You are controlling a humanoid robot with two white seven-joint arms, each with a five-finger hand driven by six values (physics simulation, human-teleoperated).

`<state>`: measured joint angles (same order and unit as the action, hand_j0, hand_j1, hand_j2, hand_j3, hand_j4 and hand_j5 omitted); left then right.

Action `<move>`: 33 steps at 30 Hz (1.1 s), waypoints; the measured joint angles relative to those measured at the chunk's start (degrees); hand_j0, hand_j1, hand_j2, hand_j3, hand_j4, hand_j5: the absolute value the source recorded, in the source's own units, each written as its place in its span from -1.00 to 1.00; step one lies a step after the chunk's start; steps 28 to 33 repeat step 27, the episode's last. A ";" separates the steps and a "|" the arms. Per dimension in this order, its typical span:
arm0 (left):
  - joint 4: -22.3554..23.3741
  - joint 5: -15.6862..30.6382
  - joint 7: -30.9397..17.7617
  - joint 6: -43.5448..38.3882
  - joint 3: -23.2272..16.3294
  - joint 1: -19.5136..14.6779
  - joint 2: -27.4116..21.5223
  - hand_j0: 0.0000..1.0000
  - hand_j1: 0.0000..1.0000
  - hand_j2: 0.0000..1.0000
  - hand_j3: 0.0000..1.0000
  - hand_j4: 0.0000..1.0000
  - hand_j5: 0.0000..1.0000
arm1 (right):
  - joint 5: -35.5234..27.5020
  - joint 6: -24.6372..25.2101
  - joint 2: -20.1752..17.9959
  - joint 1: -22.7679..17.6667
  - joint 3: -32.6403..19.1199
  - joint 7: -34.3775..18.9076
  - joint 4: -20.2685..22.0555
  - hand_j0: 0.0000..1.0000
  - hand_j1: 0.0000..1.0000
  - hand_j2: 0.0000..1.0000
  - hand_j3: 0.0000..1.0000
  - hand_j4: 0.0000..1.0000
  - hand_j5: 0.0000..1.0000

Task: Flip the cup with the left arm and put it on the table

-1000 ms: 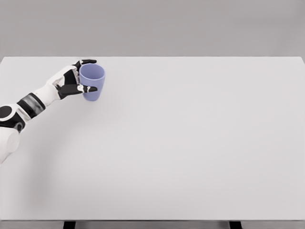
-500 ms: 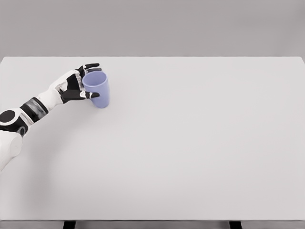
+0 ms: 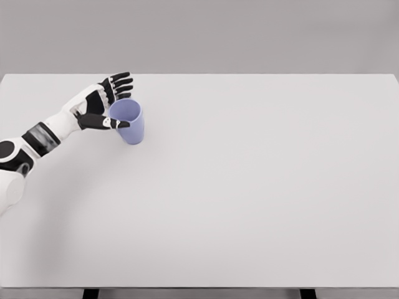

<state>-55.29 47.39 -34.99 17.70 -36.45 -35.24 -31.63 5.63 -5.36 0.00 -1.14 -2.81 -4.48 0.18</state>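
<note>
A light blue cup [image 3: 128,121] stands mouth-up on the white table [image 3: 249,187] at the far left. My left hand [image 3: 112,103] sits just left of it with the fingers [image 3: 120,84] spread up and away from the rim. The thumb [image 3: 109,123] reaches along the cup's near side, close to its rim. The hand is open and holds nothing. The white left arm [image 3: 37,140] comes in from the lower left edge. The right arm is out of view.
The table's far edge [image 3: 199,75] runs behind the hand, with a grey wall beyond it. Two dark table legs [image 3: 90,293] show under the near edge.
The fingers have uncurled from around the cup and spread open. The cup has gone from held and tilted to standing on the table, slightly lower right than a second ago.
</note>
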 measured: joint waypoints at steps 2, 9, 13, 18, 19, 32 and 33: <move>-1.58 0.04 0.00 0.12 0.16 0.09 -0.58 1.00 1.00 1.00 1.00 1.00 1.00 | 0.00 0.00 0.00 0.00 0.00 0.00 0.00 1.00 1.00 1.00 1.00 1.00 1.00; -4.47 0.08 0.00 0.55 1.03 0.44 -1.94 1.00 1.00 1.00 1.00 1.00 1.00 | 0.01 0.00 0.00 -0.09 0.00 0.00 0.00 1.00 1.00 1.00 1.00 1.00 1.00; -6.38 -0.02 -0.01 4.50 1.91 0.44 -4.50 1.00 1.00 1.00 1.00 1.00 1.00 | 0.00 0.00 0.00 0.00 0.00 -0.01 0.00 1.00 1.00 1.00 1.00 1.00 1.00; -7.32 -1.48 -0.01 11.43 3.69 0.44 -11.76 1.00 1.00 1.00 1.00 1.00 1.00 | 0.00 0.00 0.00 0.00 0.00 0.00 0.00 1.00 1.00 1.00 1.00 1.00 1.00; -6.99 -2.87 -0.01 11.95 3.90 0.53 -12.78 1.00 1.00 1.00 1.00 1.00 1.00 | 0.00 0.00 0.00 0.00 0.00 0.00 0.00 1.00 1.00 1.00 1.00 1.00 1.00; -4.41 -14.08 -0.02 14.35 4.23 3.78 -13.64 1.00 1.00 1.00 1.00 1.00 1.00 | 0.00 0.00 0.00 -0.09 0.00 0.00 0.00 1.00 1.00 1.00 1.00 1.00 1.00; -4.41 -14.08 -0.02 14.35 4.23 3.78 -13.64 1.00 1.00 1.00 1.00 1.00 1.00 | 0.00 0.00 0.00 -0.09 0.00 0.00 0.00 1.00 1.00 1.00 1.00 1.00 1.00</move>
